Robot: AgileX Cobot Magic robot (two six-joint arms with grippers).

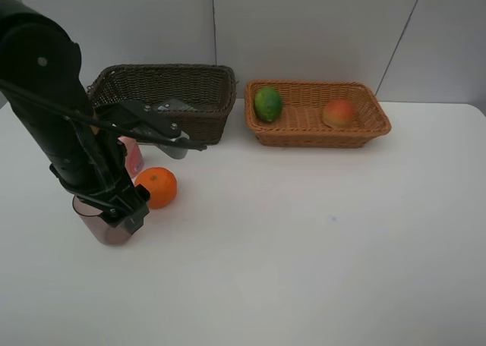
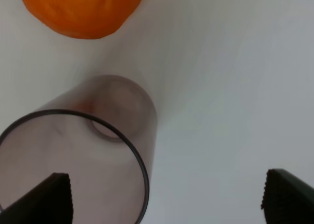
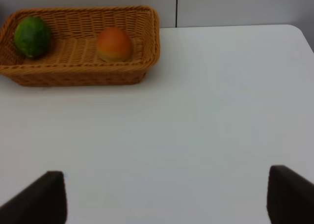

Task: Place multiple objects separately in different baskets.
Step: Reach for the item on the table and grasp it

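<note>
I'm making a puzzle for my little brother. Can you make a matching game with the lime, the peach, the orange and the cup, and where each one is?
Things:
1 lime
2 peach
3 orange
4 cup

Places:
A on the table, beside the cup
B right end of the tan basket, seen from the high camera
C under the open left gripper
D left end of the tan basket

Pairs: 1-D, 2-B, 3-A, 4-C

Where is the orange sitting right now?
In the exterior high view the orange lies on the white table's left side, just right of the translucent mauve cup and in front of the dark brown basket.
</note>
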